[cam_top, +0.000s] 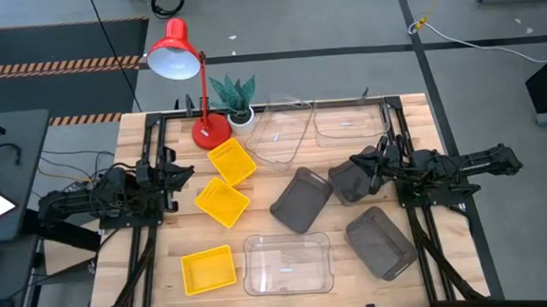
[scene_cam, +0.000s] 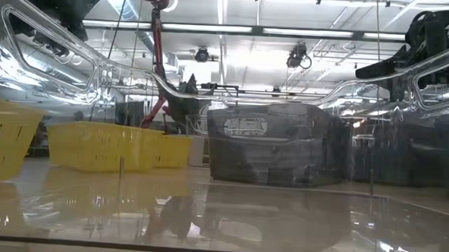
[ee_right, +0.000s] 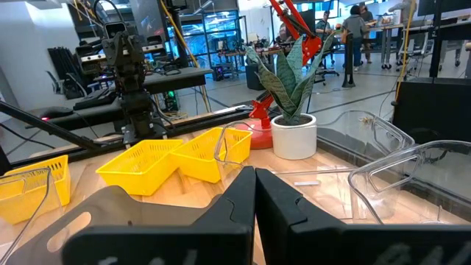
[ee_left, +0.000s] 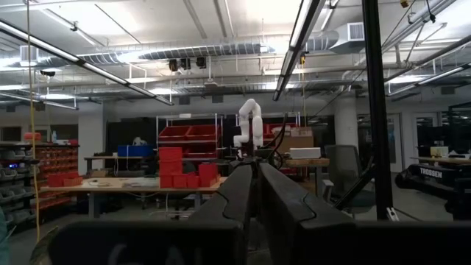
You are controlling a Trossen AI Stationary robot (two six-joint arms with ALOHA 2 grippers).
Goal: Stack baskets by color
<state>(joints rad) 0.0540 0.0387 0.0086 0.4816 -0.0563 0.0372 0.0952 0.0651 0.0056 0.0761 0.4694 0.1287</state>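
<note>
Nearest the low camera, a clear basket [cam_top: 288,264] lies at the table's [cam_top: 288,238] front edge, glossy and see-through, with two more clear baskets [cam_top: 315,124] at the back edge. Yellow ribbed baskets [cam_top: 223,200] spread left of centre, dark grey baskets [cam_top: 302,198] right; nothing stacked yet. Left gripper [cam_top: 185,171] and right gripper [cam_top: 357,158] hover closed and empty, so the next move likely calls for opening over one rim.

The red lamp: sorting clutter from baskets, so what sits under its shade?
From above, the red lamp shade overhangs floor beyond the table edge; anything directly beneath is covered. No basket shows there.
</note>
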